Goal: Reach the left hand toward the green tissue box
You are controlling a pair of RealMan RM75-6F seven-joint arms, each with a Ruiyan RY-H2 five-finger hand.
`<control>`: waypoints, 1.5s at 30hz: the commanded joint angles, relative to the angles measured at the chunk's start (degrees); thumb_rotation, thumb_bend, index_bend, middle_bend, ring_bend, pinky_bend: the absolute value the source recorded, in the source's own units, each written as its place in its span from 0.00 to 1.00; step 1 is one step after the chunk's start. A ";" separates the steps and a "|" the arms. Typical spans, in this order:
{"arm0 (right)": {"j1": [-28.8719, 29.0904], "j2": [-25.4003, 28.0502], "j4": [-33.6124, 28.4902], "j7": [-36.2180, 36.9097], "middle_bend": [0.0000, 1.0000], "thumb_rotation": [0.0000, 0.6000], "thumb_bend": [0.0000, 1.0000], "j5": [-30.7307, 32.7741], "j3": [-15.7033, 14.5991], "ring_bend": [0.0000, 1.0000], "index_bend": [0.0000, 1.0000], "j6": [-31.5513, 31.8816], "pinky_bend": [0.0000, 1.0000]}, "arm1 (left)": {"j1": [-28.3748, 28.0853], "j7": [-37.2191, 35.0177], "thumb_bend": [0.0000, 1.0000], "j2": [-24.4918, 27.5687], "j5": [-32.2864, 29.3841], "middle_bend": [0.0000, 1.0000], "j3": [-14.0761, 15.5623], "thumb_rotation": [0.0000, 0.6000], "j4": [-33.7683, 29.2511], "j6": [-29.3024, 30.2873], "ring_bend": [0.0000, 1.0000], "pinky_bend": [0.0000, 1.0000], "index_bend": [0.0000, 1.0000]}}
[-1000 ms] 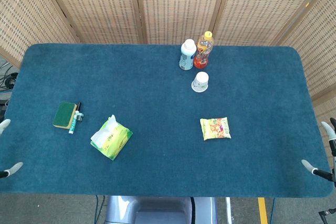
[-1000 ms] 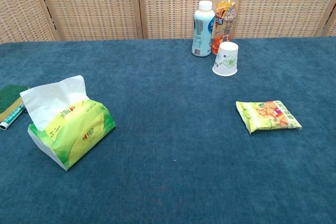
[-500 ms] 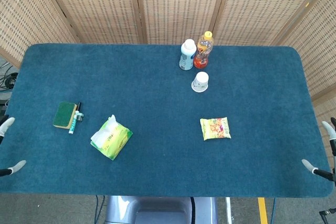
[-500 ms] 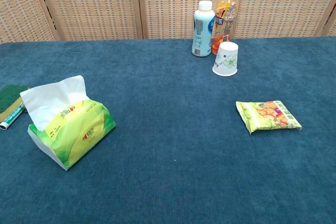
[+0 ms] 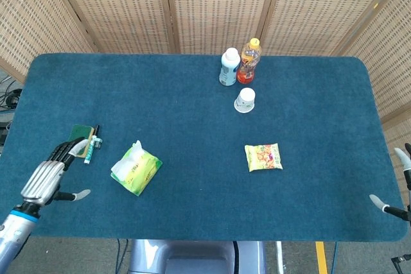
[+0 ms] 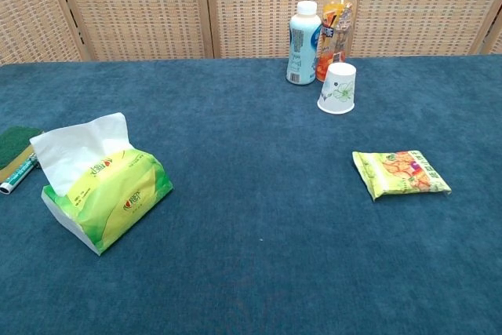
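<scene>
Head view: the silver left hand (image 5: pixel 46 178) had come in over the near-left table edge, where half a second before only its fingertips showed at the frame border.
Left hand state: holding nothing, fingers stretched forward and apart, thumb out to the side.
Green tissue box (image 5: pixel 136 169): the soft green-and-yellow pack with a white tissue standing out of it lay near the hand, off to its right and slightly ahead, not touched.
Beside the fingers: a green sponge (image 5: pixel 79 140) and a green-and-white marker pen (image 5: pixel 92 145) lay just ahead of the fingertips.
Chest view: the pack (image 6: pixel 106 191) showed, but no hand.
Right hand (image 5: pixel 397 190): only fingertips at the frame edge; apparently spread, holding nothing.
Task reading: the reach looked under way, contact not yet made.
</scene>
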 commanded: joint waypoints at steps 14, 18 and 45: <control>0.34 0.28 0.76 1.85 0.00 1.00 0.00 1.09 0.38 0.00 0.00 -1.14 0.00 | -13.77 19.43 0.14 -16.36 -35.58 0.00 -9.79 1.00 -1.79 -7.82 0.01 0.17 0.00; 0.40 0.29 0.80 1.94 0.00 1.00 0.00 1.12 0.35 0.00 0.00 -1.33 0.00 | -14.65 19.80 0.19 -18.66 -35.84 0.06 -9.97 1.00 -0.11 -6.46 0.13 0.28 0.11; 0.31 0.48 0.70 2.61 0.00 1.00 0.00 1.04 0.33 0.00 0.00 -1.19 0.00 | -13.37 19.12 0.54 -25.33 -25.32 0.58 -12.01 1.00 3.11 8.01 0.62 0.70 0.74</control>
